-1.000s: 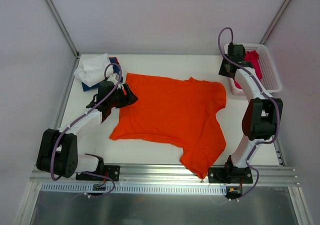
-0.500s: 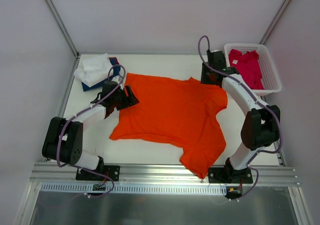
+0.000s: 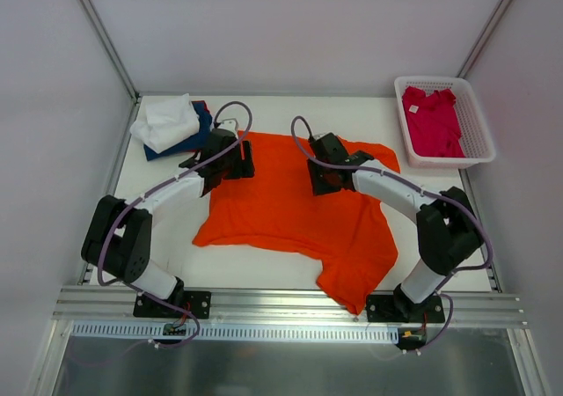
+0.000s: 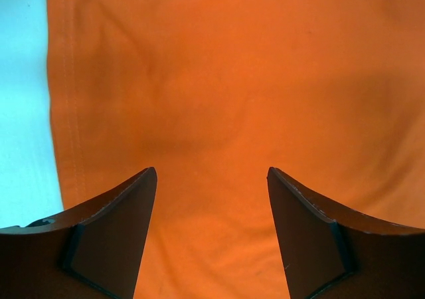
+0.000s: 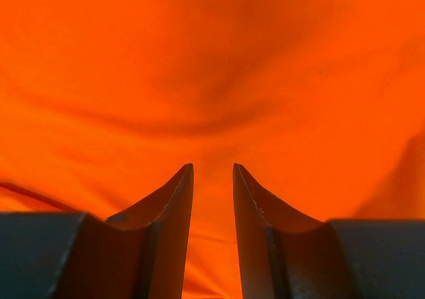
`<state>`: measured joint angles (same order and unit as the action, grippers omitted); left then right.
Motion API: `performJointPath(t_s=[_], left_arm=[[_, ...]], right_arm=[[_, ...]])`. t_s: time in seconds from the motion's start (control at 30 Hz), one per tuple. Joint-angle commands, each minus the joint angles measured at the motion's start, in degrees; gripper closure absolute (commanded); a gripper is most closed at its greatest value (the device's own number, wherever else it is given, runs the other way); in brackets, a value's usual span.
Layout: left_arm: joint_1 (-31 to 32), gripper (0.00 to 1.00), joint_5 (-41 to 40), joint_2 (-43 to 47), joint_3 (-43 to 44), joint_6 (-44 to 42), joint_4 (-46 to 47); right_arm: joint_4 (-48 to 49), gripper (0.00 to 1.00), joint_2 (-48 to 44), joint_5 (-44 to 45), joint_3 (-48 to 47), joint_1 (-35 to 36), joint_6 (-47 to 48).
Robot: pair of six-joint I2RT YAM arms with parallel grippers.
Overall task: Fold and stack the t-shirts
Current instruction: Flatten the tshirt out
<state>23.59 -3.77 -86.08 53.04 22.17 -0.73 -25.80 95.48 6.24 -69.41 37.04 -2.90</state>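
The bright orange t-shirt (image 3: 299,202) lies spread flat on the white table; it fills both wrist views (image 4: 252,80) (image 5: 219,60). My left gripper (image 3: 237,163) is over the shirt's upper left part, near its left hem. Its jaws stand wide apart and empty (image 4: 211,176). My right gripper (image 3: 317,179) is over the shirt's upper middle. Its jaws stand a narrow gap apart with nothing between them (image 5: 212,169). A white t-shirt (image 3: 164,120) lies folded on a navy blue t-shirt (image 3: 199,125) at the back left. A crimson-pink t-shirt (image 3: 434,119) lies in the basket.
The white mesh basket (image 3: 482,145) stands at the back right corner. The table's bare surface (image 4: 20,113) shows just left of the orange hem. Metal frame posts rise at the back corners, and a rail runs along the near edge.
My right arm has swung from the basket leftward to the middle of the orange shirt. My left gripper has moved only slightly, staying near the shirt's upper left edge.
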Motion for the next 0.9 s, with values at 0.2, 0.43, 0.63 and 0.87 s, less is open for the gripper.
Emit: performJointPath(t_s=[0.2, 0.43, 0.63, 0.87], left_arm=[[4.09, 0.31, -10.02, -7.43, 3.83, -4.69, -10.16], [4.79, 0.31, -9.77, -9.54, 4.62, -4.16, -14.65], [5.5, 0.31, -9.33, -9.72, 3.04, -3.02, -16.67], [7.25, 0.3, -8.45, -9.54, 0.4, -0.47, -18.51]], right_arm=[[-0.65, 0.66, -10.75, 5.62, 5.33, 0.67, -2.11], [-1.53, 0.66, -15.41, 5.8, 5.07, 0.67, -2.11], [-1.71, 0.66, -17.78, 5.63, 5.51, 0.67, -2.46], [-1.97, 0.66, -20.33, 5.1, 5.86, 0.58, -2.55]])
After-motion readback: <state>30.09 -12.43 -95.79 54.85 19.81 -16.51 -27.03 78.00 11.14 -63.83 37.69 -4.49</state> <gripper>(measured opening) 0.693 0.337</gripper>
